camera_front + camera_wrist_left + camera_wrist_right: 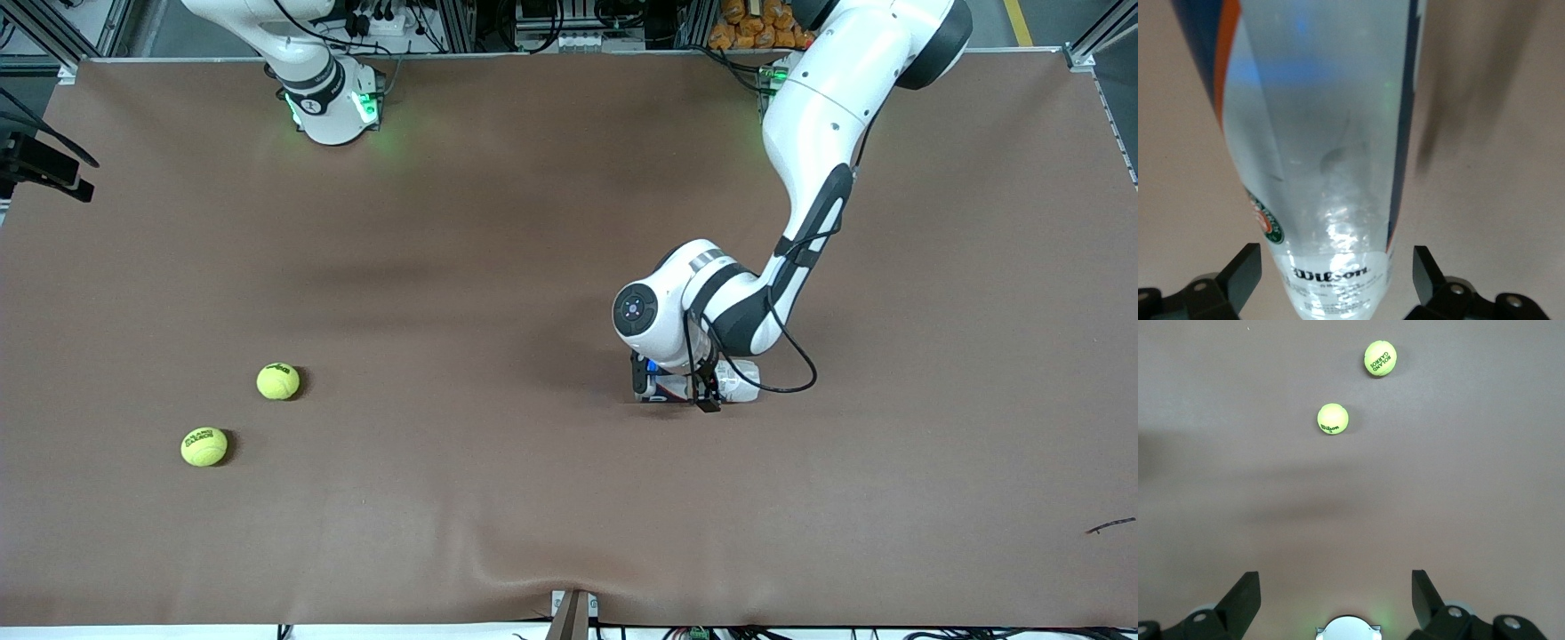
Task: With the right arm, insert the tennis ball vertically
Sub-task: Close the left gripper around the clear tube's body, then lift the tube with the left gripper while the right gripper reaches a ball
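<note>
Right gripper (1331,603) open, high over bare table; two yellow-green tennis balls (1333,419), lettering perhaps Wilson, apart

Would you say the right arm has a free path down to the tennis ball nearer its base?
Probably yes. The right end effector is open, high over bare table, with that ball in plain view beneath it. The second ball lies apart, and the left end effector is at the tube.

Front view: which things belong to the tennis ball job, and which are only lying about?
Job: nearer tennis ball; farther tennis ball; clear ball can inside the open left gripper; open right gripper over the table.
Lying about: small dark scrap at the left arm's end.
</note>
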You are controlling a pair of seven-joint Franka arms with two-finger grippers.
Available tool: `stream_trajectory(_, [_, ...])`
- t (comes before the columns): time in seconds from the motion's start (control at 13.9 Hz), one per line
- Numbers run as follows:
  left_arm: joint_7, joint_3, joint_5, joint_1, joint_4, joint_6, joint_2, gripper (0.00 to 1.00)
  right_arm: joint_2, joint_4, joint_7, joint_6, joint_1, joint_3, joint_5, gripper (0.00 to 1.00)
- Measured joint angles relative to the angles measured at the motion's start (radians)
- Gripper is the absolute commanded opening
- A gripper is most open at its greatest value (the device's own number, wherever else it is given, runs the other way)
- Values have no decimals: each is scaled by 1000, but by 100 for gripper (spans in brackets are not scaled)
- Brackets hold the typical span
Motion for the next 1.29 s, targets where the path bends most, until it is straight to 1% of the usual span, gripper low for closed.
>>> stream_trajectory(0.5, [-102, 0, 12, -1, 0, 3, 30, 100, 4, 0, 1, 1, -2, -1, 0, 100])
stream_trajectory(0.72, [-121, 0, 13, -1, 1, 4, 38, 100, 46, -5, -2, 9, 0, 2, 0, 100])
stream_trajectory(0.86, [-121, 1, 14, -1, 1, 4, 38, 87, 92, -5, -2, 22, 30, 8, 0, 100])
stream_trajectory(1.01, [-121, 1, 43, -1, 1, 16, 41, 79, 124, -5, -2, 46, 45, 11, 2, 100])
stream_trajectory(1.15, [-121, 0, 79, -4, 1, 26, 45, 76, 145, -5, -2, 67, 43, 7, 26, 100])
stream_trajectory(1.29, [-121, 0, 89, -11, 2, 29, 45, 75, 165, -5, -2, 67, 40, 4, 43, 100])
